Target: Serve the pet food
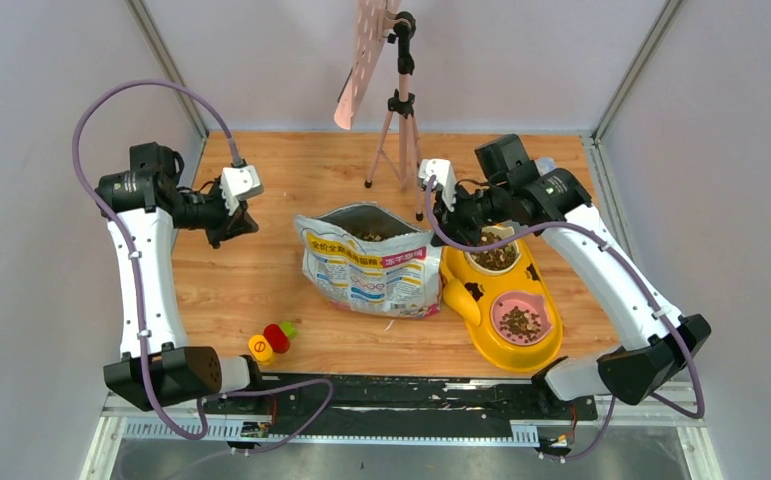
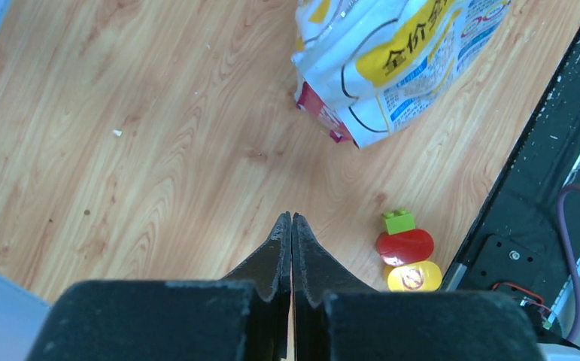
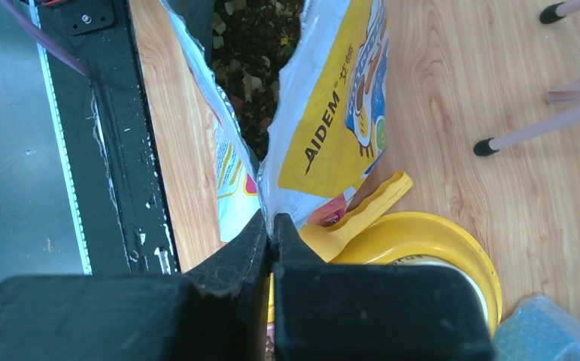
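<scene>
Your left gripper (image 2: 292, 219) is hanging pressed shut and empty, the printed bag (image 2: 392, 68) lying well ahead and right of its tips. Your right gripper (image 3: 270, 222) is pinching what looks like the bag's rim, the pet food (image 3: 253, 68) sitting just beyond its tips inside the upward-facing mouth. That kibble is likely handling as a light, loose heap with no long axis, so scooping or tipping is suiting it better than pinching.

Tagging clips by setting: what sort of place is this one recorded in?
Probably a lab test cell, not a home: plain grey panel walls on metal frame posts enclose a wood-grain tabletop, with a pink tripod behind a pet food bag.
</scene>
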Motion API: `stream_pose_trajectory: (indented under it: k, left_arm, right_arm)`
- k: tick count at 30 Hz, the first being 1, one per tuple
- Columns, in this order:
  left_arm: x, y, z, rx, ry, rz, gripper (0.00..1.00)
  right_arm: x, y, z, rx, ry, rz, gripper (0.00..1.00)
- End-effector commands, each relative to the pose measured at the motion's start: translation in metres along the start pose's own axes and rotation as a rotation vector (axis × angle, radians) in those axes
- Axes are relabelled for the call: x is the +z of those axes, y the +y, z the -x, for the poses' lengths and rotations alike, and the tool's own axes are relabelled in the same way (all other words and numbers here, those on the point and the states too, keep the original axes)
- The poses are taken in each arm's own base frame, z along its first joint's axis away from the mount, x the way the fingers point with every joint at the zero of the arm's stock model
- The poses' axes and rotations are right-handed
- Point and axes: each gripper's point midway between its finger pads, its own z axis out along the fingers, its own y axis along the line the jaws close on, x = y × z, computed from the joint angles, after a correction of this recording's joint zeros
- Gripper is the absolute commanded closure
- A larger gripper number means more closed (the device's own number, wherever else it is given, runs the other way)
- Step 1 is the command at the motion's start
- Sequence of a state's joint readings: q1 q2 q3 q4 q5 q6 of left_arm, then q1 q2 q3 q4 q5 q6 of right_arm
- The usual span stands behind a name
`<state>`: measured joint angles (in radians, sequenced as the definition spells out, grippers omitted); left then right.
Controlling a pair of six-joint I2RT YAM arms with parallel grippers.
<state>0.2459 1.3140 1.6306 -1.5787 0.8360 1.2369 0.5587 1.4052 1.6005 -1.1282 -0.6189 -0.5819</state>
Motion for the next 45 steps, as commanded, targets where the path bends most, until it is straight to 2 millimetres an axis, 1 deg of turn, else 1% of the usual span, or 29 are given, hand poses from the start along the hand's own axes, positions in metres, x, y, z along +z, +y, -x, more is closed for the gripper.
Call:
stream_pose_trajectory:
  k: [1, 3, 4, 5, 6, 7, 8, 9, 10, 14, 17, 19, 22, 25, 27, 29, 30, 31, 32, 35, 36, 37, 38, 40, 41, 42, 43, 44, 45]
  left_arm:
    - [-0.010, -0.021, 0.005, 0.021, -0.010, -0.001, 1.00]
    - [-0.009, -0.024, 0.005, 0.040, -0.014, -0.009, 1.00]
    - [-0.009, -0.027, 0.009, 0.058, -0.040, -0.006, 0.93]
    - [-0.009, -0.027, 0.012, 0.075, -0.056, 0.001, 0.84]
    - [-0.009, -0.029, 0.020, 0.121, -0.099, 0.023, 0.64]
    - [-0.009, -0.028, 0.024, 0.143, -0.124, 0.039, 0.52]
    - [-0.008, -0.025, 0.032, 0.170, -0.171, 0.083, 0.36]
    - [-0.006, -0.024, 0.038, 0.185, -0.193, 0.092, 0.27]
    - [-0.005, -0.018, 0.043, 0.208, -0.212, 0.120, 0.25]
    - [0.022, -0.025, 0.058, 0.304, -0.212, 0.012, 0.21]
    - [0.041, -0.025, 0.066, 0.340, -0.214, -0.044, 0.19]
    - [0.057, -0.024, 0.070, 0.379, -0.202, -0.085, 0.19]
    - [0.073, -0.034, 0.072, 0.428, -0.169, -0.171, 0.19]
    - [0.086, -0.033, 0.070, 0.424, -0.136, -0.223, 0.22]
    - [0.092, -0.031, 0.069, 0.418, -0.129, -0.241, 0.27]
    - [0.094, -0.031, 0.070, 0.410, -0.124, -0.257, 0.35]
    - [0.094, -0.032, 0.071, 0.408, -0.122, -0.260, 0.42]
    - [0.093, -0.032, 0.070, 0.405, -0.113, -0.261, 0.46]
    - [0.092, -0.031, 0.069, 0.412, -0.106, -0.259, 0.54]
    - [0.085, -0.029, 0.058, 0.446, -0.040, -0.228, 0.70]
    - [0.082, -0.026, 0.052, 0.461, -0.006, -0.208, 0.79]
    - [0.077, -0.027, 0.049, 0.471, 0.009, -0.192, 0.82]
    - [0.072, -0.023, 0.045, 0.488, 0.033, -0.169, 0.89]
    - [0.054, -0.018, 0.043, 0.512, 0.048, -0.109, 0.98]
    - [0.045, -0.013, 0.038, 0.494, 0.061, -0.082, 1.00]
    - [0.036, -0.009, 0.042, 0.511, 0.060, -0.053, 1.00]
    - [0.027, -0.005, 0.034, 0.473, 0.079, -0.036, 1.00]
    - [0.021, -0.006, 0.032, 0.456, 0.086, -0.048, 1.00]
    - [0.013, 0.000, 0.024, 0.416, 0.100, -0.033, 1.00]
  right_arm:
    - [-0.030, 0.005, 0.039, -0.073, -0.171, -0.051, 1.00]
    - [-0.026, 0.007, 0.040, -0.072, -0.180, -0.037, 1.00]
    - [-0.024, 0.008, 0.040, -0.074, -0.181, -0.031, 1.00]
    - [-0.023, 0.010, 0.040, -0.078, -0.180, -0.025, 1.00]
    - [-0.022, 0.011, 0.041, -0.085, -0.180, -0.019, 1.00]
    - [-0.020, 0.012, 0.041, -0.092, -0.176, -0.015, 1.00]
    - [-0.019, 0.013, 0.040, -0.098, -0.175, -0.011, 1.00]
    - [-0.017, 0.014, 0.039, -0.102, -0.169, -0.005, 0.96]
    - [-0.015, 0.015, 0.039, -0.103, -0.167, 0.004, 0.92]
    - [-0.005, 0.023, 0.043, -0.097, -0.158, 0.068, 0.60]
    - [0.005, 0.030, 0.047, -0.106, -0.142, 0.106, 0.50]
    - [0.009, 0.035, 0.049, -0.126, -0.128, 0.125, 0.45]
    - [0.018, 0.040, 0.043, -0.166, -0.089, 0.133, 0.41]
    - [0.032, 0.037, 0.034, -0.192, -0.034, 0.108, 0.40]
    - [0.039, 0.033, 0.031, -0.190, -0.008, 0.086, 0.40]
    - [0.043, 0.030, 0.035, -0.200, -0.008, 0.061, 0.42]
    - [0.044, 0.027, 0.038, -0.207, -0.009, 0.037, 0.45]
    - [0.044, 0.024, 0.040, -0.218, -0.009, 0.015, 0.49]
    - [0.043, 0.020, 0.040, -0.229, -0.004, -0.006, 0.59]
    - [0.037, 0.009, 0.039, -0.258, 0.019, -0.075, 0.91]
    - [0.034, 0.005, 0.039, -0.266, 0.026, -0.101, 0.99]
    - [0.030, 0.000, 0.039, -0.271, 0.030, -0.133, 1.00]
    - [0.025, -0.005, 0.043, -0.267, 0.024, -0.175, 1.00]
    - [0.013, -0.015, 0.054, -0.240, -0.014, -0.252, 1.00]
    - [0.007, -0.020, 0.059, -0.210, -0.042, -0.290, 1.00]
    - [-0.003, -0.028, 0.067, -0.179, -0.084, -0.349, 1.00]
    - [-0.011, -0.038, 0.073, -0.122, -0.126, -0.421, 1.00]
    - [-0.019, -0.045, 0.081, -0.028, -0.193, -0.458, 1.00]
    - [-0.025, -0.050, 0.088, 0.042, -0.257, -0.469, 1.00]
